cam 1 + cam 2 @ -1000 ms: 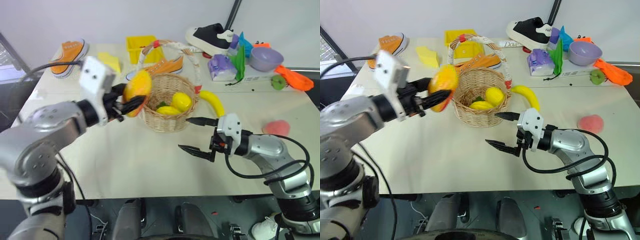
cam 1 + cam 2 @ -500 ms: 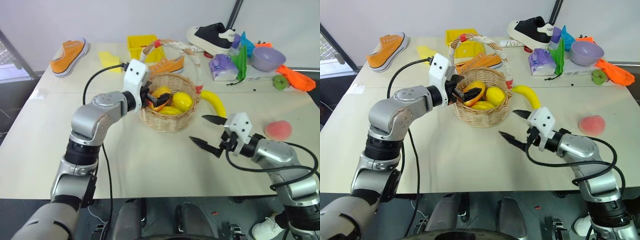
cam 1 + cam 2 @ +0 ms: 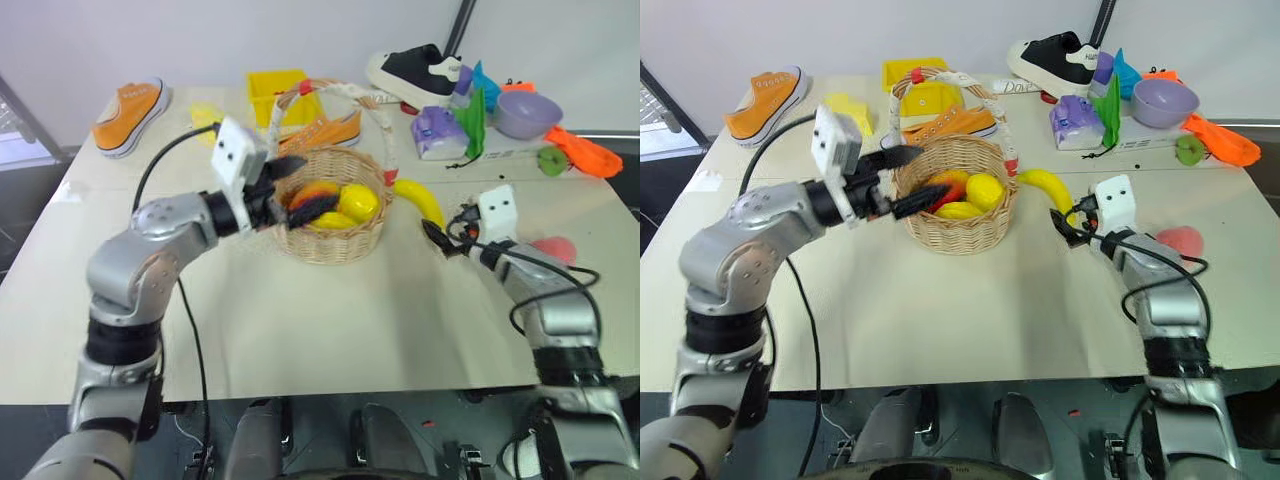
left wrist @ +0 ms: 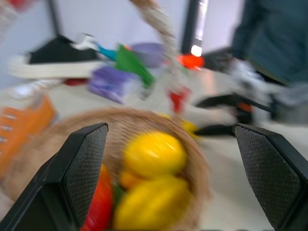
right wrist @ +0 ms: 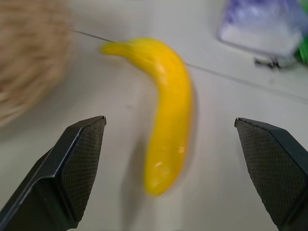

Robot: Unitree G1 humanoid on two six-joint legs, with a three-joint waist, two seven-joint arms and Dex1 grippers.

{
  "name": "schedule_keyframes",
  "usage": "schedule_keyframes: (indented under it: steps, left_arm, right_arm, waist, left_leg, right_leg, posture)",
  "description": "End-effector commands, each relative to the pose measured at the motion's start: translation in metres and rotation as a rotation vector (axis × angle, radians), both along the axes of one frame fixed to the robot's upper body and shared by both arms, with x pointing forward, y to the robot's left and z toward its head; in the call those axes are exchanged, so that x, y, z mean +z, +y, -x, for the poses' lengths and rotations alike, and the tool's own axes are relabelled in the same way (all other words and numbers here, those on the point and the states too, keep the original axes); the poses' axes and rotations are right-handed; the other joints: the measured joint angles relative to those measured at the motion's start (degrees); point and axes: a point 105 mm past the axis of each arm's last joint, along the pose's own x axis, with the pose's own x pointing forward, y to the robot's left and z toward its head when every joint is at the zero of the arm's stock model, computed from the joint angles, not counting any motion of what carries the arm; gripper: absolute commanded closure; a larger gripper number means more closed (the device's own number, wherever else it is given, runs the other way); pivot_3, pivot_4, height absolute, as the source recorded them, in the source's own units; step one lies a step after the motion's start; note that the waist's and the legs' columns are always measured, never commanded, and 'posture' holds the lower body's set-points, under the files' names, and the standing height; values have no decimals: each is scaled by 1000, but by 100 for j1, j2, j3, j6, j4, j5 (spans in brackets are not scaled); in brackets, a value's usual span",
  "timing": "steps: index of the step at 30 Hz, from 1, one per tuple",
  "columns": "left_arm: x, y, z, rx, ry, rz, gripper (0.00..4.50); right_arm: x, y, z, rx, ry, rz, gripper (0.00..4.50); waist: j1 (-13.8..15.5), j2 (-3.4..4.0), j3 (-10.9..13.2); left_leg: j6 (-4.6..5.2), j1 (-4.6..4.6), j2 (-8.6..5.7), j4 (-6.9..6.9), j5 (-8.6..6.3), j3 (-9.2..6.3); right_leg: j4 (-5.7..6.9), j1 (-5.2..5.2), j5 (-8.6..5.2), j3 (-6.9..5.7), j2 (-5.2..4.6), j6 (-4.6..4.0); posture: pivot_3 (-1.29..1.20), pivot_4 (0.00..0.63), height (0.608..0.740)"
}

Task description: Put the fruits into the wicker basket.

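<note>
Table (image 3: 300, 330) carries the wicker basket (image 3: 335, 240), now holding the mango (image 3: 312, 193), released a moment ago from the left gripper (image 3: 295, 185), fingers spread wide at the rim. Swung across to the banana (image 3: 422, 201) lying just beside the basket: right gripper (image 5: 168, 144), fingers open either side of it, gripping nothing. Peach (image 3: 555, 250) waits further right. Several fruits down; banana likely next.

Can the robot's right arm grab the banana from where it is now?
Probably yes. The right end effector is open and aimed straight at the banana, which lies on the table beside the wicker basket, with nothing between them.
</note>
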Motion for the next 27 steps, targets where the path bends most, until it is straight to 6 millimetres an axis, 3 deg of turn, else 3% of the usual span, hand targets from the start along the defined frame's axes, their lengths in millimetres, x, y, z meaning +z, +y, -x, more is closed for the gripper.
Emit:
schedule_keyframes:
  steps: [1, 4, 7, 13, 18, 21, 24, 27]
  left_arm:
    - [5, -4, 17, -52, -49, 1, 51]
    - [0, -5, 20, -41, -50, -10, 51]
    - [-5, -5, 22, -27, -51, -25, 0]
    - [-11, -3, 21, 0, -47, -35, 0]
    - [-14, 13, 12, 69, -45, -24, 0]
    - [-18, 30, 7, 117, -40, -26, 0]
    - [-23, 46, 3, 148, -48, -34, 0]
    - [-26, 61, 0, 165, -58, -41, 0]
  right_arm:
    - [4, 2, -16, -26, -16, -11, 0]
    - [-2, -2, -24, -59, 6, -8, 0]
    - [-2, -5, -28, -79, 6, -27, 800]
    - [11, -11, -22, -66, -46, -2, 3726]
    - [42, -31, 10, -14, -134, 83, 3726]
    - [54, -42, 48, 106, -122, 193, 3726]
    - [59, -32, 91, 332, -62, 262, 3726]
    - [73, 0, 123, 539, -34, 174, 3726]
  waist:
    - [17, 0, 0]
    - [19, 0, 0]
    - [13, 0, 0]
    - [1, 1, 1]
    - [52, 7, 2]
    - [49, 8, 2]
    - [113, 14, 1]
    - [21, 15, 1]
  left_leg:
    - [0, -1, 0, 1, 0, -1]
    - [1, -2, -2, 3, 0, -2]
    - [1, -1, -3, 2, 0, -2]
    - [1, -1, -1, 0, 0, -1]
    - [2, -5, -3, -1, -1, -1]
    - [23, -4, -5, -1, -14, 0]
    - [29, 0, -5, -9, -18, -1]
    - [31, 4, 15, -8, -20, 3]
  right_leg:
    - [0, 0, 0, -1, 1, 0]
    - [1, 2, 0, 0, -1, 0]
    - [1, 2, 0, 0, -2, 1]
    - [6, -3, 0, 1, 0, 1]
    - [5, -4, -1, 1, -5, 2]
    - [2, -3, -3, 1, -7, 5]
    - [-6, 1, -4, 1, -7, 6]
    - [-8, 3, -1, 2, -2, 0]
  posture:
    - [0, 150, 733]
    - [0, 150, 733]
    - [0, 150, 733]
    - [0, 150, 733]
    - [0, 150, 733]
    - [0, 150, 733]
    - [0, 150, 733]
    - [0, 150, 733]
